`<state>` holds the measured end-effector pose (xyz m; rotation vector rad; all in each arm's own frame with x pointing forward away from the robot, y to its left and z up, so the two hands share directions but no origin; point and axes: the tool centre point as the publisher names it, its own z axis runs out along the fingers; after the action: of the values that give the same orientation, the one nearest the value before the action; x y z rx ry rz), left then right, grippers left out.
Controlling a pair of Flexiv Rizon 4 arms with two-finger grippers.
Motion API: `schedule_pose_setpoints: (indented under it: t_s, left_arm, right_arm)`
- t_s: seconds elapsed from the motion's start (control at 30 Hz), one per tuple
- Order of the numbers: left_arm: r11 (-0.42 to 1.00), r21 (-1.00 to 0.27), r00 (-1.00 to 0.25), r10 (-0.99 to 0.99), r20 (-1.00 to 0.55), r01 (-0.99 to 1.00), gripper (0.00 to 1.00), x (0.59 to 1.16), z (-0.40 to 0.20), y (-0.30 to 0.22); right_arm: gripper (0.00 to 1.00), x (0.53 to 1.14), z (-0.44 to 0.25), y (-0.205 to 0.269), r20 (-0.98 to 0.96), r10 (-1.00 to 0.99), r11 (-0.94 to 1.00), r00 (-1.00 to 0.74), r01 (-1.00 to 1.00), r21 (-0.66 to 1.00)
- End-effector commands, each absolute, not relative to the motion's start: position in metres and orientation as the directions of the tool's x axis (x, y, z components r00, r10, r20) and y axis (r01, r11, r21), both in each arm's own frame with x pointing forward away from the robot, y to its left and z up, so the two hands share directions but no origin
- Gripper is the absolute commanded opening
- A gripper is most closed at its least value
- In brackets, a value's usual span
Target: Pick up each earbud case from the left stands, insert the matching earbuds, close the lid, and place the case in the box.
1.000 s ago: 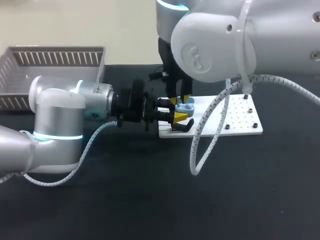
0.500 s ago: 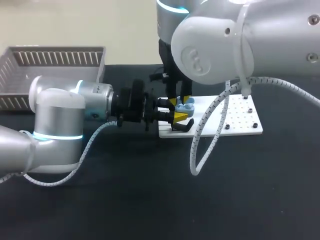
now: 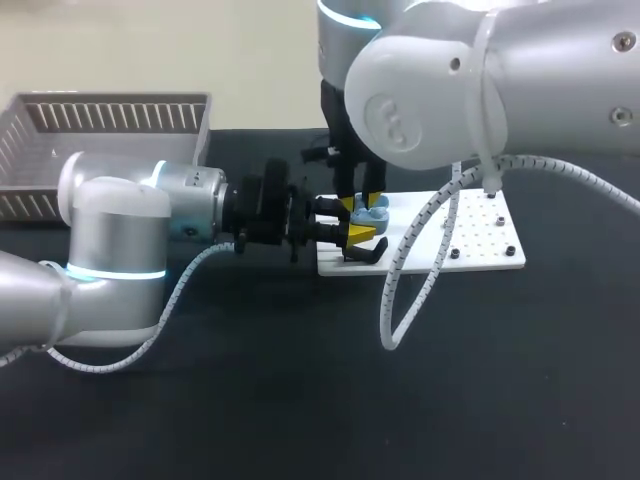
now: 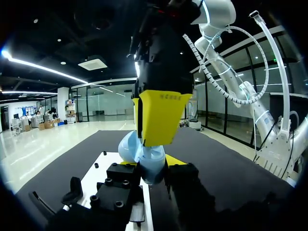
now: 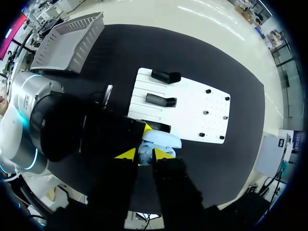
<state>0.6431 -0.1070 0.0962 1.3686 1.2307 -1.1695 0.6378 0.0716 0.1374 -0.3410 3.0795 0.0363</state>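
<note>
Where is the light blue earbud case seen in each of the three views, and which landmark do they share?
Head view: the light blue case sits over the left end of the white board, where both arms meet.
Left wrist view: between the fingers of the left gripper, the board beside it.
Right wrist view: just ahead of the right gripper, at the edge of the board.
Shared landmark: the white board.

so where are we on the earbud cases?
Early. Done: nothing, no case shows in the box. In hand: left gripper holds a blue case over the white board, right gripper down at it. Left: finish this case, box it.
</note>
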Motion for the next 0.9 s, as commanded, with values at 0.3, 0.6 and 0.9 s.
schedule_pose_setpoints:
  t_s: [0.3, 0.6, 0.9]
  left_arm:
    - [-0.067, 0.041, 0.049, 0.116, -0.992, 0.997, 0.00, 0.6415, 0.0966, -0.1071]
    - [-0.067, 0.041, 0.049, 0.116, -0.992, 0.997, 0.00, 0.6415, 0.0966, -0.1071]
    - [-0.067, 0.041, 0.049, 0.116, -0.992, 0.997, 0.00, 0.6415, 0.0966, -0.1071]
  right_arm:
    - [0.00, 0.6410, 0.1295, 0.0680, -0.039, -0.214, 0.976, -0.976, -0.215, 0.025]
    - [0.00, 0.6417, 0.1288, 0.0636, -0.043, -0.217, 0.975, -0.975, -0.218, 0.034]
    - [0.84, 0.6382, 0.1320, 0.0654, -0.052, -0.235, 0.971, -0.971, -0.237, 0.040]
